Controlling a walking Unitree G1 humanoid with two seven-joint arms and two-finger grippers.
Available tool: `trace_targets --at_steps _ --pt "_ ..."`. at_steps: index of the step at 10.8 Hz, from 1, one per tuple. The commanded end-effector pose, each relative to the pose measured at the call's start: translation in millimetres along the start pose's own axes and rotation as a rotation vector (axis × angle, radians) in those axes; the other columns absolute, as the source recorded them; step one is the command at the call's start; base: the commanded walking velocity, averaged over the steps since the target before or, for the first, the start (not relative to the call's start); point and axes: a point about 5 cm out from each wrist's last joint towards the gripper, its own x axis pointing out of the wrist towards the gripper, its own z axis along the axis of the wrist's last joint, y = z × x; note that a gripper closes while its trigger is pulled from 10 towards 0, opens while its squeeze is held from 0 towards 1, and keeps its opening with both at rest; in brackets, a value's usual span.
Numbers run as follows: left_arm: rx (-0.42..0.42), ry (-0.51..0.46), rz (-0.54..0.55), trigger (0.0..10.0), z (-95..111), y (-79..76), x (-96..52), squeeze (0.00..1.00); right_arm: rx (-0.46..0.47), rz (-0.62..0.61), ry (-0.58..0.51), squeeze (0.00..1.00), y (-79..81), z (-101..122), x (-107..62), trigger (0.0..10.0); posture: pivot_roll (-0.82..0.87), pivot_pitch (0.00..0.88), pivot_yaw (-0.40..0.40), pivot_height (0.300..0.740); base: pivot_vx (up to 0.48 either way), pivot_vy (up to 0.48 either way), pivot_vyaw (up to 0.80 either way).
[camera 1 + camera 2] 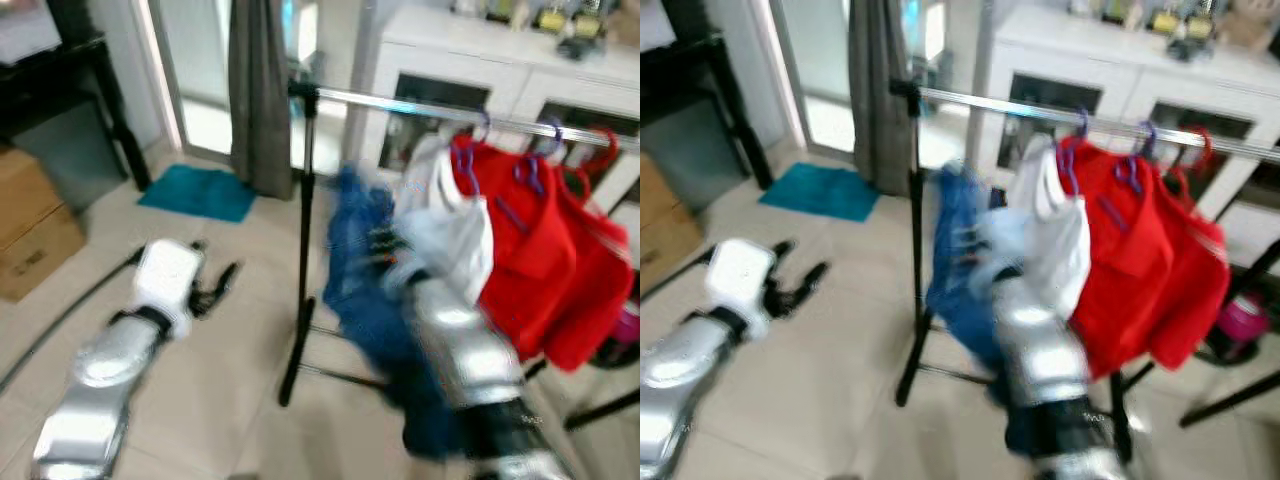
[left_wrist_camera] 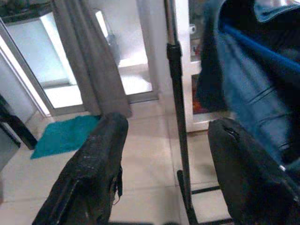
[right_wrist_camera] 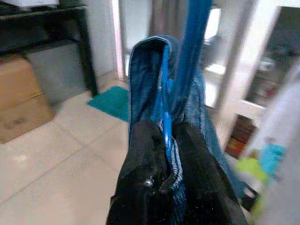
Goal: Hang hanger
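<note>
Light: you get bright daylight from the glass door, washing out its panes.
Blur: your head views smear, worst around the right arm.
Wrist views: sharper, foreground fingers dark.

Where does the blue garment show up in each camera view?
Left eye view: blue garment, centre, beside the rack's black upright pole.
Right eye view: centre-left, right of that pole.
Left wrist view: upper right.
Right wrist view: centre, clamped with its blue hanger in the right gripper.
Shared landmark: teal mat.

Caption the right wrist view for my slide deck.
Right gripper shut on blue hanger carrying a denim garment.
</note>
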Motion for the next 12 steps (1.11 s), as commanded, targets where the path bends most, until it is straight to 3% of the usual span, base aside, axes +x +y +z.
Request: trace_targets --at_steps 1,3,6,8,12 --pt "-0.003 -0.016 -0.036 10.0 4.7 -7.8 3.7 0.0 -0.018 -0.047 -0.037 0.0 -13.6 11.1 0.0 10.0 0.05 0.008 -0.04 0.74 0.337 0.0 0.0" --pt "-0.013 -0.021 -0.035 10.0 6.4 -7.6 5.9 0.0 -0.015 -0.056 -0.048 0.0 -14.1 14.2 1.7 10.0 0.05 0.001 -0.04 0.74 0.337 0.0 0.0" --pt "-0.023 -0.042 -0.046 10.0 13.1 -5.2 13.3 0.0 0.072 -0.076 -0.056 0.0 -14.2 17.0 3.7 10.0 0.04 0.0 -0.008 0.74 0.33 0.0 0.0" --pt "-0.072 -0.056 -0.048 10.0 15.4 -5.5 18.7 0.0 0.053 -0.093 -0.08 0.0 -18.3 18.4 0.2 10.0 0.03 0.0 0.01 0.74 0.321 0.0 0.0" --pt "-0.087 -0.078 -0.07 10.0 17.8 -9.5 24.9 0.0 -0.015 -0.108 -0.12 0.0 -25.4 29.0 -0.3 10.0 0.01 0.0 0.005 0.74 0.319 0.0 0.0"
